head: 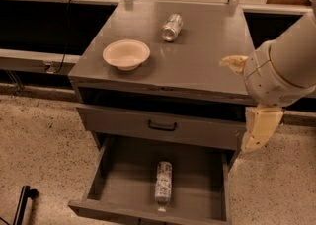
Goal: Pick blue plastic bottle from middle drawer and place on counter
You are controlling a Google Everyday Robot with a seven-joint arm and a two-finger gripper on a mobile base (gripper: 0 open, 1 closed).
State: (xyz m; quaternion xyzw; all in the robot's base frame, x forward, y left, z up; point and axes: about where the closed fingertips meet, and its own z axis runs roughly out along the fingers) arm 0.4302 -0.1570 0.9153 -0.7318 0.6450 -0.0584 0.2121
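The blue plastic bottle point(163, 182) lies on its side in the open middle drawer point(197, 182), cap toward the drawer's front edge, near the middle of the floor. The counter point(207, 51) is the grey cabinet top above. My gripper point(239, 103) hangs at the right side of the cabinet, level with the counter's front right corner and well above and to the right of the bottle. It is open and empty; one cream finger point(259, 128) points down, the other point(233, 62) points left over the counter's edge.
A white bowl point(126, 54) sits at the counter's front left. A silver can point(172, 26) lies at the back centre. A shut drawer front with a black handle point(162, 126) sits above the open drawer. Speckled floor surrounds the cabinet; a black object point(22, 204) stands at bottom left.
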